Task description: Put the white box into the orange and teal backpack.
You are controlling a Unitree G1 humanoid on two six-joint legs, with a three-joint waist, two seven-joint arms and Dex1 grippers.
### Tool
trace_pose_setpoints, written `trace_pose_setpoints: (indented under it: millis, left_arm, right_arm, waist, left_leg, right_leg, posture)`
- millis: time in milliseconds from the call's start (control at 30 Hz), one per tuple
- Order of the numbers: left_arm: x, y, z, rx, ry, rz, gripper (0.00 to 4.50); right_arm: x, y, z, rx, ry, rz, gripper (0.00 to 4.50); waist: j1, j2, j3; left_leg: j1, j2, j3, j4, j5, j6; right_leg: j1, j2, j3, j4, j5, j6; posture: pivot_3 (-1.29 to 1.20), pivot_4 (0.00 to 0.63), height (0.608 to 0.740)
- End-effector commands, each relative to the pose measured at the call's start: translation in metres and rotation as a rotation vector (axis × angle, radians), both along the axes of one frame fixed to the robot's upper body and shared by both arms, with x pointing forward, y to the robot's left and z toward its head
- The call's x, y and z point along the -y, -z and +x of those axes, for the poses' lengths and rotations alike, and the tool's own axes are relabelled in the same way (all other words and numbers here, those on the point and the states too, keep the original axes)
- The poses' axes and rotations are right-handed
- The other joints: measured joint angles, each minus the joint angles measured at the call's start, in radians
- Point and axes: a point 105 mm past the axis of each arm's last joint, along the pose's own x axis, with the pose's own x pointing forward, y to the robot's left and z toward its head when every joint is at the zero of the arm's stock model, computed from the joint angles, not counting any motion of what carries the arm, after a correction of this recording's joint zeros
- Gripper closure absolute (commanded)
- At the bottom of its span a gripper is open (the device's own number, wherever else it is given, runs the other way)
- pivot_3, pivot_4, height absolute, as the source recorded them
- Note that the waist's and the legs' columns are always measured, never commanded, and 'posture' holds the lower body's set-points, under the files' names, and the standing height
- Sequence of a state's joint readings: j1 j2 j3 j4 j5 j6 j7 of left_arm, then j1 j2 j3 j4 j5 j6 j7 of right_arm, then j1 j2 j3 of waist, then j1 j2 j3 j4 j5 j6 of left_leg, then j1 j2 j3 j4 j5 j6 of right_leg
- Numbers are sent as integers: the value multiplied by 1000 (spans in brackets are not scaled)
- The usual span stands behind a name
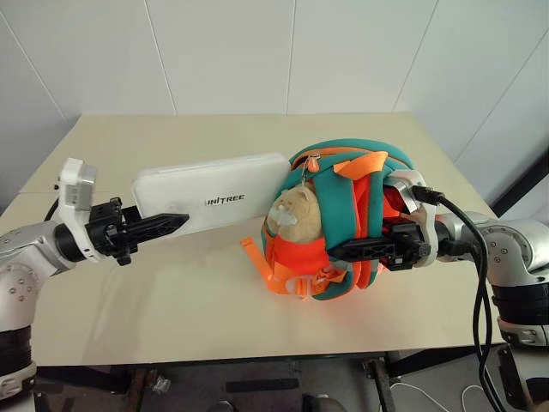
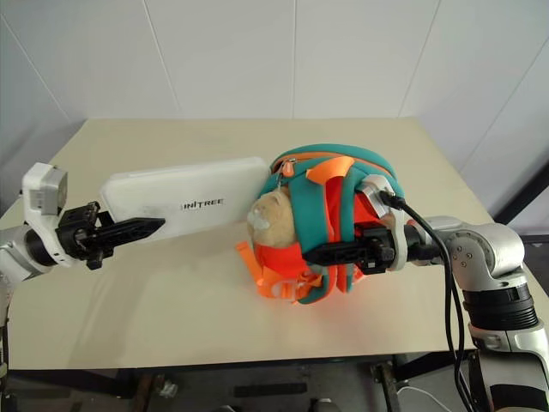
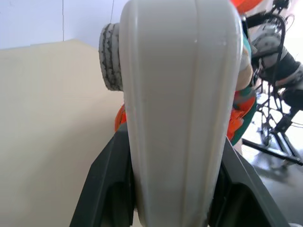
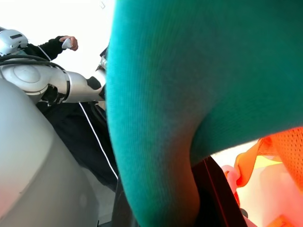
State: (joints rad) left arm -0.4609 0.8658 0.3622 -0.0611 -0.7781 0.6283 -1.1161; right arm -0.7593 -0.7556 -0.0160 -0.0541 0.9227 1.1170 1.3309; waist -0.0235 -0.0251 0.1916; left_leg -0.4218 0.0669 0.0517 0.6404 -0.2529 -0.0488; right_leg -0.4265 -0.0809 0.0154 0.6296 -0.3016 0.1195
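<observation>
The left gripper point(image 1: 171, 221) is clamped on the near end of the white box point(image 1: 214, 196), its 2 black fingers point(image 3: 102, 189) pressed against the box's 2 broad faces, as the left wrist view makes plain. It holds the box off the beige table point(image 1: 154, 292), lying roughly level with its long axis running toward the orange and teal backpack point(image 1: 352, 223). The box's far end sits at the backpack's upper left edge, beside the teal rim; whether that end has gone inside the opening or only rests against it is hard to tell from the head views. Dark lettering shows on the box's face close to that end.

The right gripper point(image 1: 343, 251) points left across the front of the backpack, its fingers drawn together on a teal strap point(image 4: 156, 109); in the right wrist view the strap's fabric runs between the 2 fingers. The backpack stands on the table's right half, bulging and rounded, teal bands arching over its orange body. A beige plush toy point(image 1: 296, 215) hangs on its front, facing the box, and loose orange webbing point(image 1: 262, 266) trails from its lower left onto the table.

In the right wrist view a person's hand point(image 4: 68, 42) shows in the background.
</observation>
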Motion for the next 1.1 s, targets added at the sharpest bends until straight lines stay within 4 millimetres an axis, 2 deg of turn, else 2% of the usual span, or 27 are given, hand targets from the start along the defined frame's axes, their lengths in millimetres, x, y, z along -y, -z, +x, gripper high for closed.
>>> trace_pose_setpoints:
  millis: [33,133,467,600,733,867,933,1100]
  left_arm:
    - [1,-4,5,123,11,163,3114]
    - [2,-7,12,171,50,271,3114]
    - [29,-30,21,267,264,419,3114]
    - [48,-35,30,268,307,475,3114]
    - [79,-43,55,259,187,579,3114]
    - [108,-48,47,238,291,543,3114]
    - [116,-47,43,207,330,537,3114]
    - [144,-41,46,187,358,514,3114]
  right_arm:
    - [-1,-7,-3,40,-9,5,4490]
    - [-2,-6,-3,37,-8,6,4490]
    - [-4,-4,-3,38,-5,9,4490]
    - [-6,-4,-2,42,-4,12,4490]
    - [-8,-2,-3,46,-5,14,4490]
    - [-10,-1,-3,51,-5,18,4490]
    - [-11,-1,-3,52,-4,20,4490]
    - [-13,1,-3,56,-3,23,4490]
  waist:
    - [1,0,0]
    - [2,0,0]
    - [3,0,0]
    - [4,0,0]
    - [26,0,0]
    - [29,0,0]
    - [30,0,0]
    - [48,0,0]
  left_leg:
    - [0,0,0,1,0,0]
    - [-1,0,0,4,-1,1]
    - [-1,0,1,7,-2,3]
    - [-1,0,1,7,-2,3]
    - [-1,0,1,9,-2,3]
    - [0,0,2,11,-2,5]
    - [0,0,2,12,-2,5]
    - [0,0,2,13,-2,5]
  right_leg:
    - [0,0,0,0,0,0]
    - [1,0,0,1,0,0]
    - [1,1,2,2,1,1]
    - [1,1,2,2,1,2]
    - [1,1,3,4,1,2]
    - [2,1,5,5,2,3]
    - [2,1,5,6,2,3]
    - [2,1,5,7,2,3]
  posture:
    - [0,150,740]
    - [0,150,740]
    - [0,150,740]
    - [0,150,740]
    - [0,150,740]
    - [0,150,740]
    - [0,150,740]
    - [0,150,740]
